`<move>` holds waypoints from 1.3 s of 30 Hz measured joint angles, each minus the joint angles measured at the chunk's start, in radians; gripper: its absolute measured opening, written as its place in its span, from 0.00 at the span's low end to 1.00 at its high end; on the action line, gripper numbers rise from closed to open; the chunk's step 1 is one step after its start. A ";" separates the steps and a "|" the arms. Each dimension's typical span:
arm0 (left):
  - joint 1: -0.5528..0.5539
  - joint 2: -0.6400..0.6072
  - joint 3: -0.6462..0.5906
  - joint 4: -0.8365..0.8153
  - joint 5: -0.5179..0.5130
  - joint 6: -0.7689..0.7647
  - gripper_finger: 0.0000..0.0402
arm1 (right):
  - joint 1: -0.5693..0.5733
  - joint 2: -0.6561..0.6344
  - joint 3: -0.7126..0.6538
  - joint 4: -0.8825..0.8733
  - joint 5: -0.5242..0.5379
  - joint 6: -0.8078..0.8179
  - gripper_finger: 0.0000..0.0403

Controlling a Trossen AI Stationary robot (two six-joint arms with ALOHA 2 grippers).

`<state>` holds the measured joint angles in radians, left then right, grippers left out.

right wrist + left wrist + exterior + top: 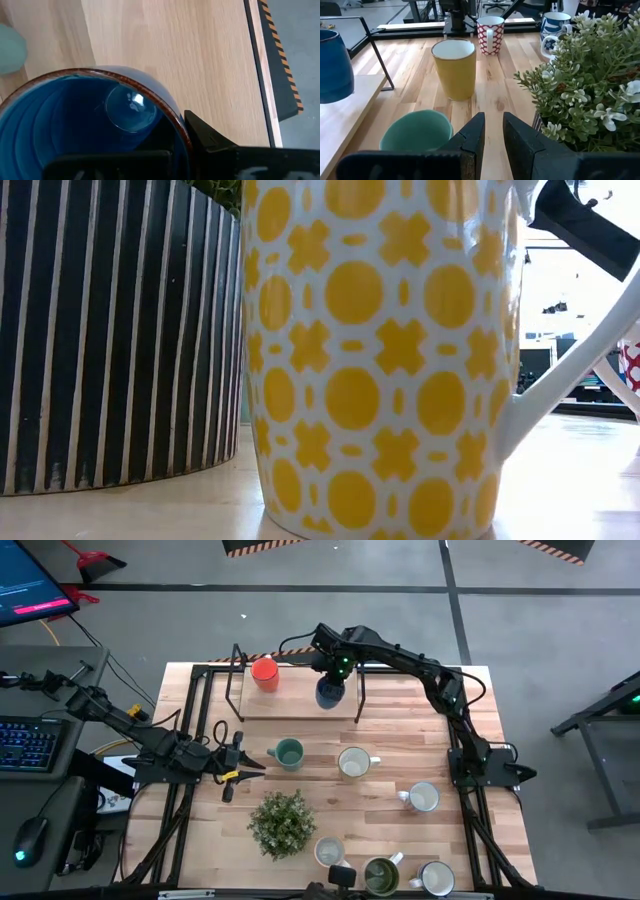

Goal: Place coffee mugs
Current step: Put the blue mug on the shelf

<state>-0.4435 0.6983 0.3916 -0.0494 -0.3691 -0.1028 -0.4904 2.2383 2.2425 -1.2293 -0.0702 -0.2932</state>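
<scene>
- Blue mug (pixel 330 692) sits at the right part of the raised wooden shelf (pixel 300 703), with the right gripper (pixel 335 670) clamped on its rim: in the right wrist view one finger (pixel 210 137) is outside the glossy wall, so the hold looks like a rim pinch made for a straight lowering.
- Orange mug (pixel 264 673) is parked at the shelf's left end, well apart from the blue one, leaving a free stretch between them, presumably for more mugs.
- Left gripper (pixel 236 766) waits well above the table, fingers slightly parted and holding nothing, nose aimed at the teal mug (pixel 288 753), likely the next pick.
- Remaining mugs wait on the table: a cream one (pixel 353 762) beside the teal, others toward the near edge around the potted plant (pixel 282 822).
</scene>
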 joint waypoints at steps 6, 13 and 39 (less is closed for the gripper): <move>0.000 0.000 0.000 -0.003 0.000 0.000 0.15 | 0.001 0.000 0.000 0.013 0.002 0.024 0.00; 0.000 0.000 0.000 -0.005 0.000 0.001 0.15 | 0.013 0.000 0.000 0.049 -0.005 0.043 0.00; 0.000 -0.001 0.000 -0.006 0.000 0.002 0.15 | 0.032 0.054 0.000 0.067 0.043 0.062 0.00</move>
<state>-0.4436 0.6975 0.3916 -0.0559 -0.3687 -0.1013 -0.4587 2.2927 2.2425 -1.1621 -0.0273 -0.2316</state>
